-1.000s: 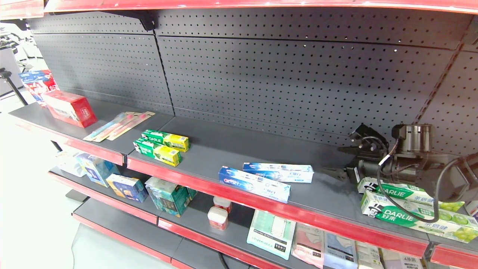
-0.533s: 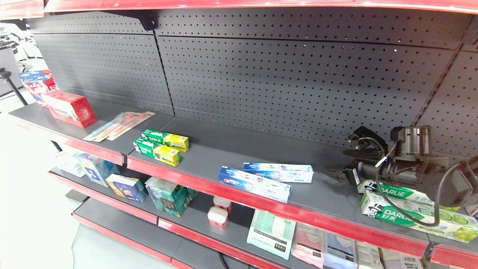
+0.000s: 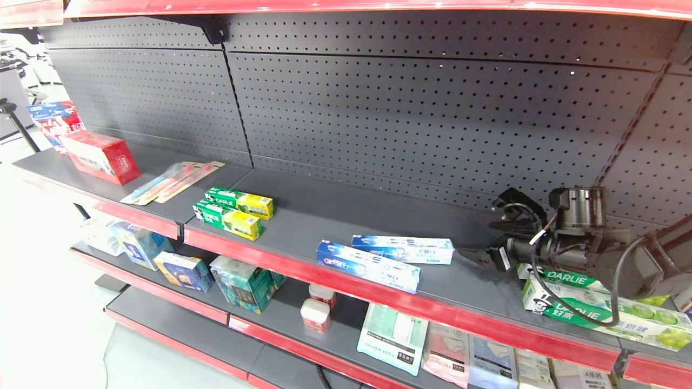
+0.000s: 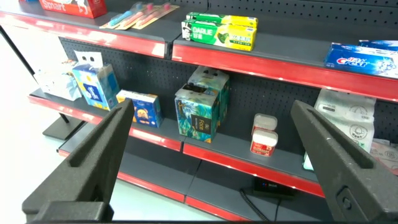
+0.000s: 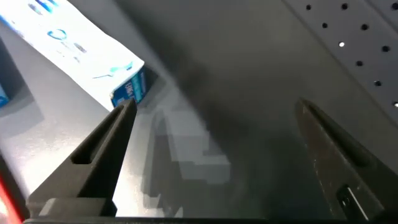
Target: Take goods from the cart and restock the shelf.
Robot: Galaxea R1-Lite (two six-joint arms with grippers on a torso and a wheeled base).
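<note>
Light fell from overhead and from beyond the left end of the shelf (image 3: 335, 210), where the floor (image 3: 38, 302) was washed out to white. Glare streaked the red trim (image 3: 378, 4) above. The pegboard back (image 3: 405, 108) was dim and evenly lit, and the lower tiers (image 3: 178, 324) sat in shade. Straight shelf lines bowed toward the head view's borders. A soft shadow lay on the shelf beneath the right tool (image 5: 216, 109).
</note>
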